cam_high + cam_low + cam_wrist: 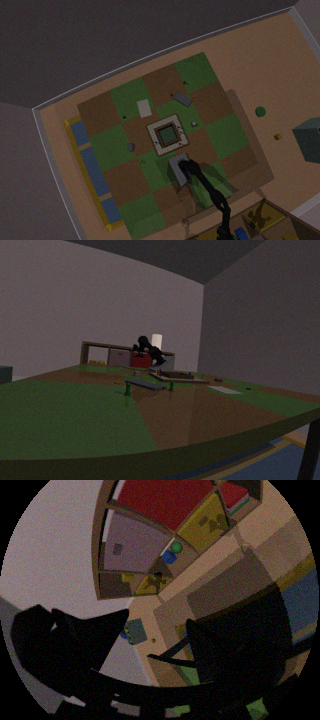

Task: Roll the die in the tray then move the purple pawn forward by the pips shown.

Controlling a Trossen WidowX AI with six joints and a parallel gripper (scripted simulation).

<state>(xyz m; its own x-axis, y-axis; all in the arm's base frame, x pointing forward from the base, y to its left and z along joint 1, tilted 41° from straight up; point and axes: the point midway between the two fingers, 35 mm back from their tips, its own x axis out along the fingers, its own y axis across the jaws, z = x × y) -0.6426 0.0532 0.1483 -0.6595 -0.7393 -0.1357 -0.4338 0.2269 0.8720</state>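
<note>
The pale die (193, 124) (136, 373) lies on the table outside the board; its pips are too small to read. The board (165, 150) surrounds the brown-walled tray (171, 143) (178, 376), and no die shows inside it. The purple pawn (178, 127) (160, 372) stands on the board's die-side track, close beside the orange pawn (180, 132) (158, 372). A red pawn (180, 143) and a blue pawn (156, 142) (189, 373) also stand on the track. My gripper (136, 351) (158, 618) is open and empty, raised high above the table, away from die and pawns.
A slanted grey panel (177, 167) (166, 362) stands below the arm. A grey slab (182, 99) (144, 384), two green pawns (171, 94) (185, 82), a white card (144, 108), a yellow pawn (140, 161) and a small grey block (130, 146) lie or stand around the board.
</note>
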